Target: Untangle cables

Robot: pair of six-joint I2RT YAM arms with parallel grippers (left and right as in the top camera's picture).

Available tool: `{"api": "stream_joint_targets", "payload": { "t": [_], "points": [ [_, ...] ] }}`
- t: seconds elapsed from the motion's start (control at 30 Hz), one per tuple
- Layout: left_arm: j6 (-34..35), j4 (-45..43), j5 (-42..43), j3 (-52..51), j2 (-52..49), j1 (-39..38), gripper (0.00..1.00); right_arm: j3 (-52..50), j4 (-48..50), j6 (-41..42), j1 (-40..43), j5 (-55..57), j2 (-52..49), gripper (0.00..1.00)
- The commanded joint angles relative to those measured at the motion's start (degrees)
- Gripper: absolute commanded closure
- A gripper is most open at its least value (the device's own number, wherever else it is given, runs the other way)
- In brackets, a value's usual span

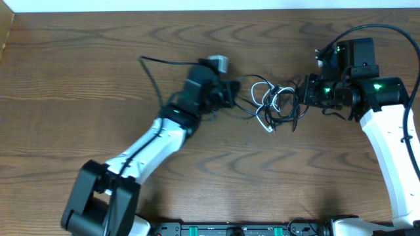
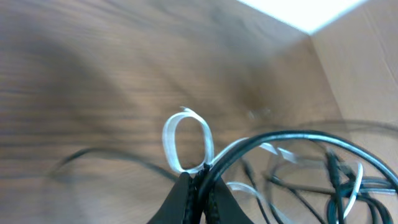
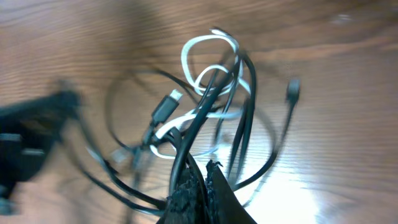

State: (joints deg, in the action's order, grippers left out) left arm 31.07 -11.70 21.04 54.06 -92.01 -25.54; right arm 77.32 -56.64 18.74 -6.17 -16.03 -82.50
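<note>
The cables [image 1: 272, 101] hang as a small black and white tangle above the wooden table [image 1: 79, 98], between my two grippers. My left gripper [image 1: 231, 94] sits at the tangle's left side. In the left wrist view it [image 2: 200, 182] is shut on a black cable [image 2: 292, 135], right beside a white loop [image 2: 186, 140]. My right gripper [image 1: 303, 92] is at the tangle's right side. Seen from the right wrist, the right gripper [image 3: 202, 173] is shut on a black cable [image 3: 199, 134] that rises toward the white loops [image 3: 205, 46] and a plug end [image 3: 165, 106].
The left arm's own thicker black cable [image 1: 154, 72] trails across the table behind it. A white surface borders the table's far edge, and a side wall [image 1: 5, 33] stands at the left.
</note>
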Motion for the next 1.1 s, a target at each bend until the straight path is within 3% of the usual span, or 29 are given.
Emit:
{"api": "stream_joint_targets", "payload": {
  "t": [0.0,0.57,0.87,1.07],
  "points": [
    [-2.1,1.0,-2.7,1.3,5.0,5.4,0.92,0.9,-1.4,-1.6,1.9,7.1,0.0,0.99],
    [-5.0,1.5,-2.7,1.3,20.9,17.9,0.92,0.7,-6.1,-4.3,6.8,9.8,-0.2,0.99],
    [-6.3,8.5,-3.8,1.3,21.7,22.4,0.92,7.1,-4.9,-9.7,11.8,-11.1,-0.2,0.99],
    [-7.5,9.7,-3.5,1.3,21.7,20.3,0.92,10.0,0.1,-9.6,8.1,-23.9,-0.2,0.99]
  ]
}}
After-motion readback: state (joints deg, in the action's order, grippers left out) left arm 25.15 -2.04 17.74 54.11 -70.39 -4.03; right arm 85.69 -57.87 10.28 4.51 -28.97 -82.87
